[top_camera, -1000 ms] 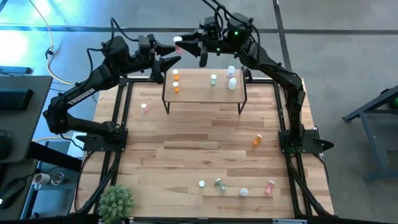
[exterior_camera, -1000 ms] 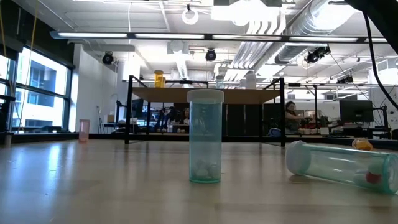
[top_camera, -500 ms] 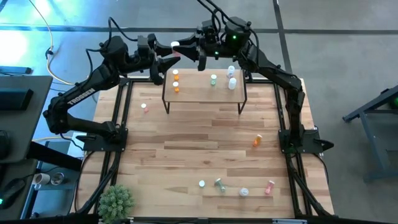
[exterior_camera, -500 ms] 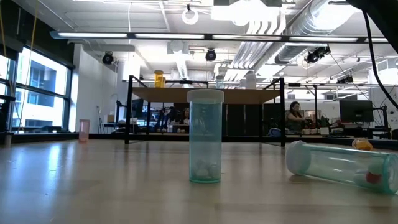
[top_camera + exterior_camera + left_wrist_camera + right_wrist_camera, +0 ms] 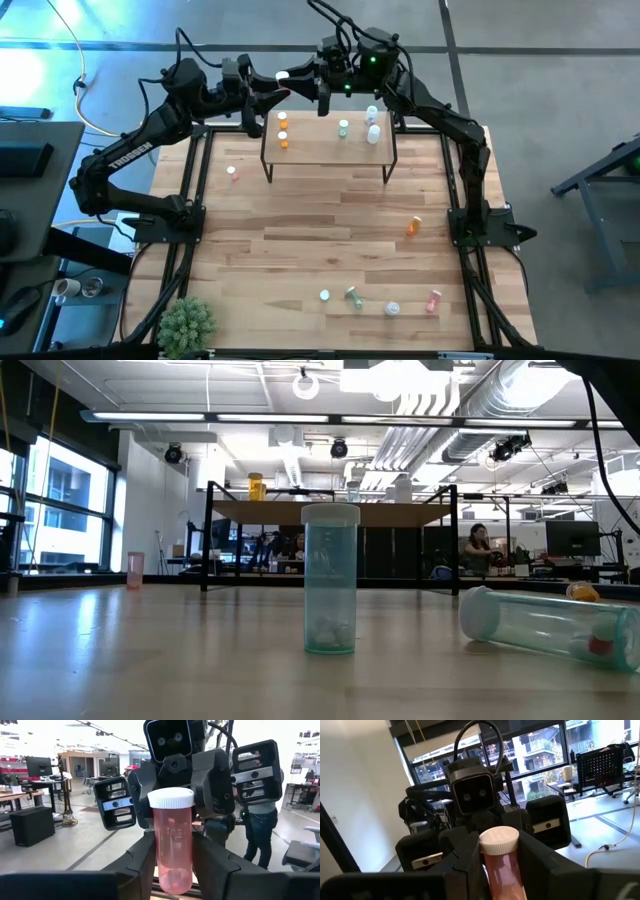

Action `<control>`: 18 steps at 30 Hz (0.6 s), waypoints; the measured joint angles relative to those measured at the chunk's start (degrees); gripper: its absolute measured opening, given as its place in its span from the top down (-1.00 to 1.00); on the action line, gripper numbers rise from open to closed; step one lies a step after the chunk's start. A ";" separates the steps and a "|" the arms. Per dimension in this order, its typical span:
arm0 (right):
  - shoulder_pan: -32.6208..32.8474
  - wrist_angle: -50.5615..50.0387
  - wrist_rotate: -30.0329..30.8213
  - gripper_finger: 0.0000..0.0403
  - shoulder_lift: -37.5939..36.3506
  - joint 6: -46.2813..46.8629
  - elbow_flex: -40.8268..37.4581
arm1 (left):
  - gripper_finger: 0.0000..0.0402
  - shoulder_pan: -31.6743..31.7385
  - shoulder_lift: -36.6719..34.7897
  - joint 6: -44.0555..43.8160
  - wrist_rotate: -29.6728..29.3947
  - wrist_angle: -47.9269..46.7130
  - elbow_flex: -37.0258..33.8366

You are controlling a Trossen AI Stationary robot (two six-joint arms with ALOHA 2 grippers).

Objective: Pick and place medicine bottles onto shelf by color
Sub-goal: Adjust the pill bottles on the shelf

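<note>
One camera looks straight down; one sits level on the worktop (image 5: 330, 220); both wrist cameras face each other closely across one pink bottle (image 5: 173, 840).

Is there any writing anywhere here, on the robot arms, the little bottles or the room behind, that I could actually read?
"TROSSEN": white letters along the left arm.
Pink bottle: faint raised marks, too blurred to read.
Other bottles, shelf: no writing visible.
Room screens and signs: too small to read.

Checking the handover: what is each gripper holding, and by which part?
Both the left gripper and the right gripper are shut on the same pink bottle, gripping its body below the white cap.
</note>
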 joint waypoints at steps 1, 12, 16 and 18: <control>0.00 -0.04 -0.01 0.53 0.01 -0.32 0.00 | 0.49 0.00 -0.02 -0.04 -0.02 -0.28 0.02; 0.02 -0.70 -0.07 0.53 0.04 -2.89 0.00 | 0.53 0.00 -0.03 0.03 -0.19 -0.93 0.04; 0.02 -1.09 -0.07 0.51 0.04 -4.16 0.00 | 0.53 0.00 0.00 0.08 -0.19 -1.00 0.04; 0.02 -1.23 -0.11 0.43 0.04 -4.88 0.00 | 0.53 0.00 0.01 0.19 -0.19 -1.03 0.04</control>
